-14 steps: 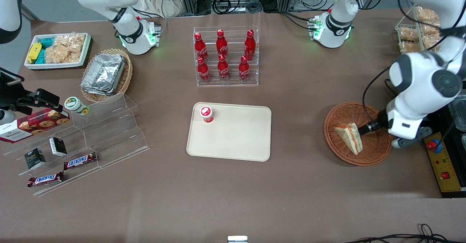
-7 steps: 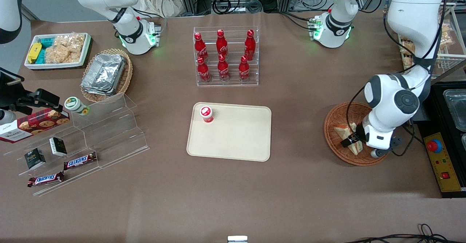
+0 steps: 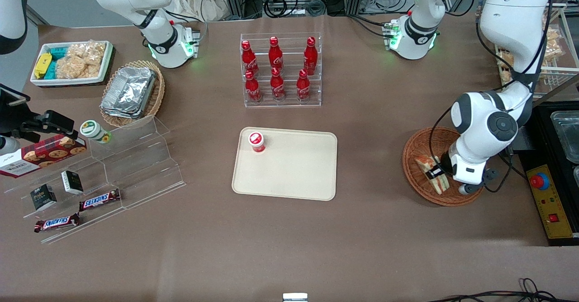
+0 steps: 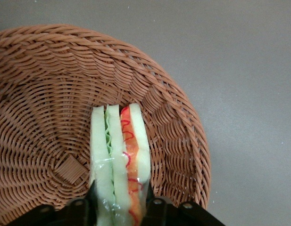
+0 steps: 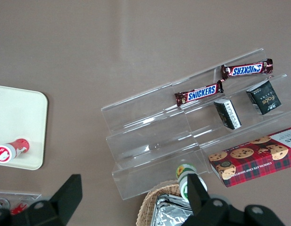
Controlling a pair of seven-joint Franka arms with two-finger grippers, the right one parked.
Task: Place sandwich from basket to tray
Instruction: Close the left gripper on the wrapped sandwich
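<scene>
On the table, toward its middle, the tray [image 3: 285, 164] lies flat and mostly bare, with one small red-capped bottle [image 3: 256, 141] standing in the corner farthest from the front camera. Well apart from it, toward the working arm's end, sits the basket [image 3: 418, 150], and the sandwich [image 3: 435, 175] is still in it, standing on edge with its layers upright.

The gripper [image 3: 435, 172] is down in the basket at the sandwich. In the wrist view its dark fingers [image 4: 152, 207] sit one on each bread face, close against the clear wrap, so it looks closed on the sandwich [image 4: 119, 165] near its middle, with the narrower end pointing toward the basket [image 4: 178, 136] rim. Whether the wedge has come off the weave yet cannot be told.

The sandwich is likely light and soft. The bread would give under pressure, and the shiny wrap may be slippery, so a hard squeeze could crush the layers or push the filling out while a weak one could let it slide. Holding across the two flat faces, as here, seems the sensible place, since the slices stay pressed together. A hold near the middle would probably balance better than one at the end. The sloping basket wall calls for a fairly straight lift before carrying it across to the open part of the tray.
</scene>
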